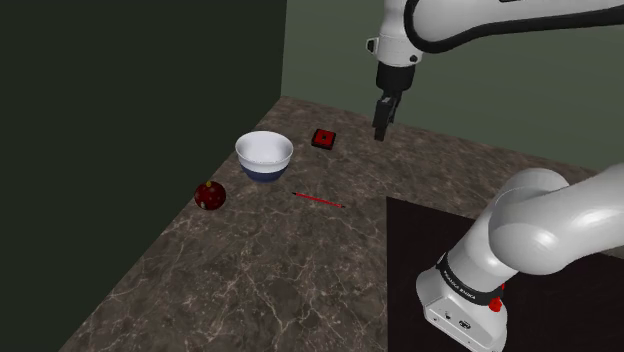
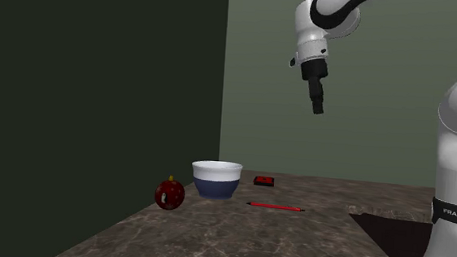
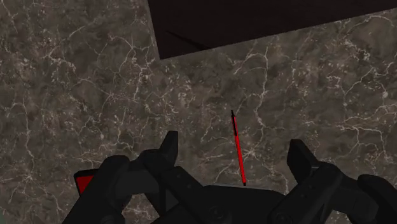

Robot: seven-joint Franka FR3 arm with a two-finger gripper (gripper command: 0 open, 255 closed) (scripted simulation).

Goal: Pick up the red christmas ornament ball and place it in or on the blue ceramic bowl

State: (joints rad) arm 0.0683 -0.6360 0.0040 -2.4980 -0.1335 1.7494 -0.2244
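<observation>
A dark red ornament ball (image 1: 210,195) (image 2: 170,194) rests on the marble counter near its edge by the dark wall. Just beside it stands the bowl (image 1: 264,156) (image 2: 215,180), white inside with a dark blue base, and nothing lies in it. My gripper (image 1: 382,130) (image 2: 318,109) hangs high above the counter, well away from both, on the far side of the bowl from the ball. In the wrist view the gripper (image 3: 234,149) is open, its fingers wide apart with nothing between them.
A thin red pen (image 1: 317,200) (image 2: 277,206) (image 3: 238,146) lies on the counter below the gripper. A small red and black flat object (image 1: 323,138) (image 2: 264,180) (image 3: 83,183) sits behind the bowl. The dark stand top (image 1: 520,240) (image 3: 254,19) adjoins the marble counter (image 1: 250,280).
</observation>
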